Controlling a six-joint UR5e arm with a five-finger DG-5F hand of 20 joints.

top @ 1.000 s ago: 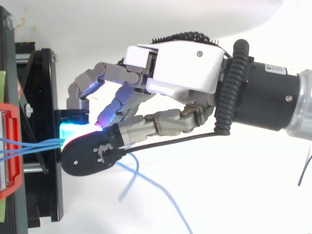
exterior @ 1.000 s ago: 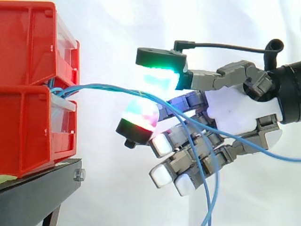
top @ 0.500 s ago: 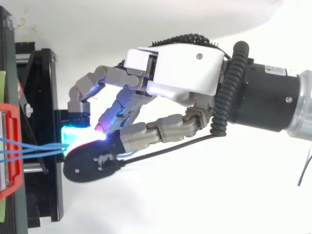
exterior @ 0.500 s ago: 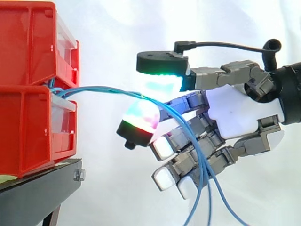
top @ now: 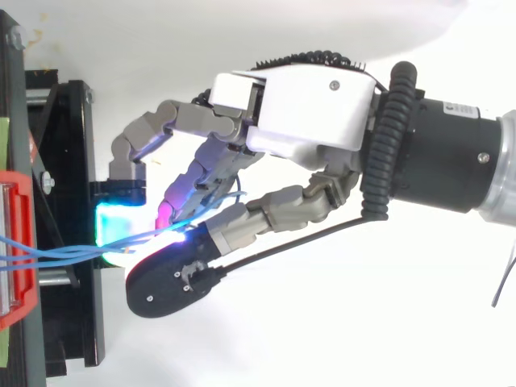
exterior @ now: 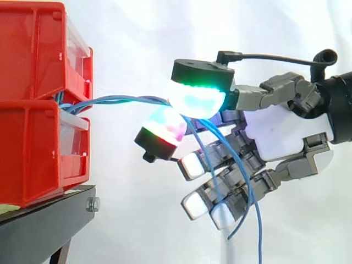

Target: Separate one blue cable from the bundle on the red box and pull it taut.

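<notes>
- The thick thumb pad (exterior: 198, 94), glowing green, sits just above another fingertip pad (exterior: 163, 133) glowing red, cyan and magenta, at the centre of the side view.
- These two pads close on the thin blue cables (exterior: 126, 99), which pass between them. The grip is a pinch, and more than one strand appears to be caught in it.
- The other fingers are curled below, towards the lower centre, and their white pads (exterior: 191, 165) hold nothing. Some blue strands cross in front of them.
- Behind the fingers, the robot hand (exterior: 280, 132) reaches in from the right edge, with its white palm facing the side camera. In the top view the hand (top: 306, 105) fills the upper middle and its white back faces up.
- To the left of the pinch, the strands run almost level, close together and slightly bowed. They reach the gap between the upper red plastic bin (exterior: 33, 49) and the lower red plastic bin (exterior: 33, 154) at the left edge.
- To the right of the pinch, the loose ends drop steeply towards the bottom of the side view, right of centre.
- The bins stand on a black metal stand (exterior: 44, 225) in the lower left corner.
- A white curtain (exterior: 137, 33) hangs behind everything.
</notes>
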